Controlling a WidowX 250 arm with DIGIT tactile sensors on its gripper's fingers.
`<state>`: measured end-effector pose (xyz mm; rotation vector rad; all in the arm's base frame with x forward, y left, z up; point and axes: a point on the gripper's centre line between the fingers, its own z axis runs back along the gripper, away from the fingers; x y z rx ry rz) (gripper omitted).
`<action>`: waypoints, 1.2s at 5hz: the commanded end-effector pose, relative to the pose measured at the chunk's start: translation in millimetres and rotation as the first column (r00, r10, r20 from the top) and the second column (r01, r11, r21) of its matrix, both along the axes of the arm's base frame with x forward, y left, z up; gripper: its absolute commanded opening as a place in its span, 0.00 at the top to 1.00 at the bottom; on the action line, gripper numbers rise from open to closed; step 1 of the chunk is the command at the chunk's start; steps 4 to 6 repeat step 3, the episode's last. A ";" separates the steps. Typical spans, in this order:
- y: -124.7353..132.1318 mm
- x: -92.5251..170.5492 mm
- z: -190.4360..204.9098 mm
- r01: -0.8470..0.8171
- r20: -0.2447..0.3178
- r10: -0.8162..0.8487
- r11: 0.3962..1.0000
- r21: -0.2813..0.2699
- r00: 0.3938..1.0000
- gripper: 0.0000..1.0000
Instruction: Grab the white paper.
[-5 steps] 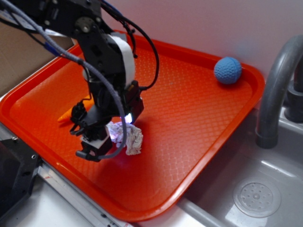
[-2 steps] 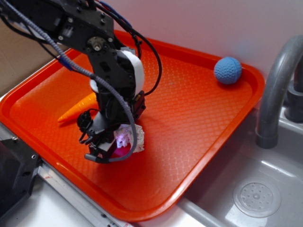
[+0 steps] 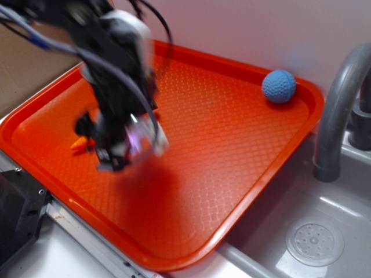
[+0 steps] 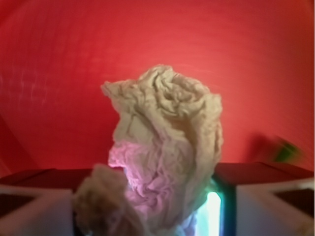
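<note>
The white paper [image 4: 167, 147] is a crumpled off-white wad held between my gripper's two fingers [image 4: 34, 201], with its top sticking out over the orange tray [image 4: 59, 59]. In the exterior view my gripper [image 3: 124, 153] is motion-blurred over the left part of the tray [image 3: 232, 145]. It is shut on the paper, which shows as a pale blur [image 3: 155, 139] lifted off the tray floor. The paper's lower part is hidden between the fingers.
An orange toy carrot [image 3: 78, 143] lies just left of the gripper, mostly hidden behind it. A blue textured ball [image 3: 279, 86] sits in the tray's far right corner. A grey faucet [image 3: 336, 110] and a sink with a drain [image 3: 314, 243] are at the right.
The gripper closed on the paper and has moved up and to the left with it. The paper no longer lies on the tray.
</note>
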<state>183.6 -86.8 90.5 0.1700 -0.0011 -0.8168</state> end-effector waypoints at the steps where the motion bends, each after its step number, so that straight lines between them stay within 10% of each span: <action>1: 19.8 -15.4 78.8 -0.470 0.046 0.476 0.877 -0.104 0.878 1.00; 3: 32.4 -16.0 124.5 -0.818 -0.056 0.838 0.512 -0.263 0.542 1.00; 6: 32.4 -16.0 124.5 -0.818 -0.056 0.838 0.512 -0.263 0.542 1.00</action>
